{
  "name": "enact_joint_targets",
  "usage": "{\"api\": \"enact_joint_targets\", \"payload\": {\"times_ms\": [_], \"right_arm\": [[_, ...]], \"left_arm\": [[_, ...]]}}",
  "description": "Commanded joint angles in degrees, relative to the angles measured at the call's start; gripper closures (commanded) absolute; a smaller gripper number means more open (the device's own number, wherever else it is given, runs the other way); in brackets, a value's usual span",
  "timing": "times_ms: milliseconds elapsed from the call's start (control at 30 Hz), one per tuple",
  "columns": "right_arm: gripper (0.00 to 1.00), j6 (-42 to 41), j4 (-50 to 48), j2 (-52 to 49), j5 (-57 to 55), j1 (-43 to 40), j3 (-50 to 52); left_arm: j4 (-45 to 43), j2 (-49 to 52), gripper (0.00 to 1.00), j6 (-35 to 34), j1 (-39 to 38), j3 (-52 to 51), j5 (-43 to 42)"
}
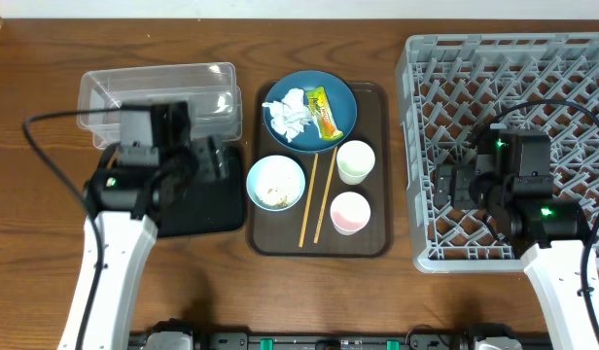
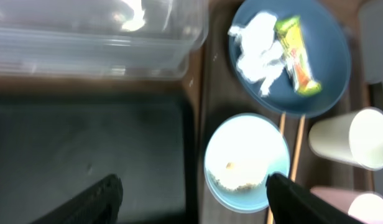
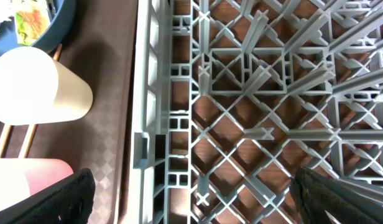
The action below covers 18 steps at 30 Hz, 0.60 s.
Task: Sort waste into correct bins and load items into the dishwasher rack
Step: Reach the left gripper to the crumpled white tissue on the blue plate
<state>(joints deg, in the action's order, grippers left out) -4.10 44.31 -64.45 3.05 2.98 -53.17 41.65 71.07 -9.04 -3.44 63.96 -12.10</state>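
On your worktop (image 1: 280, 292), both gape empty: left pincer (image 2: 191, 190) left of the brown tray (image 1: 374, 105), right pincer (image 3: 191, 186) right.

Table (image 1: 280, 292): brown wood.
Box (image 1: 154, 87): clear, stood far left.
Black tray (image 1: 197, 209): lay just before the box, partly under the left arm (image 1: 115, 243).
Brown tray (image 1: 382, 175): sat centre.
Plate (image 1: 343, 102): blue, at the far end of the brown tray, bore tissue (image 1: 288, 119) and wrapper (image 1: 324, 113).
Bowl (image 1: 276, 182): held scraps (image 1: 276, 194), left of the chopsticks (image 1: 319, 199).
White cup (image 1: 356, 161), pink cup (image 1: 349, 212): upright, right of the chopsticks.
Rack (image 1: 445, 58): grey, stood right, under the right arm (image 1: 572, 292).
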Motion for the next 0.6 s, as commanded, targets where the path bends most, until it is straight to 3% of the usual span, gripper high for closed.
{"api": "enact_joint_targets", "payload": {"times_ms": [0, 333, 567], "right_arm": [[0.01, -0.6, 0.0, 0.0, 0.4, 0.4, -1.3], [0.01, -0.6, 0.0, 0.0, 0.4, 0.4, -1.3], [0.01, -0.6, 0.0, 0.0, 0.4, 0.4, -1.3]], "left_arm": [[-3.3, 4.0, 0.23, -0.7, -2.1, 3.7, -0.7], [-16.7, 22.1, 0.23, -0.7, -10.4, 14.3, 2.7], [-24.7, 32.9, 0.23, -0.7, -15.2, 15.1, 4.4]]}}
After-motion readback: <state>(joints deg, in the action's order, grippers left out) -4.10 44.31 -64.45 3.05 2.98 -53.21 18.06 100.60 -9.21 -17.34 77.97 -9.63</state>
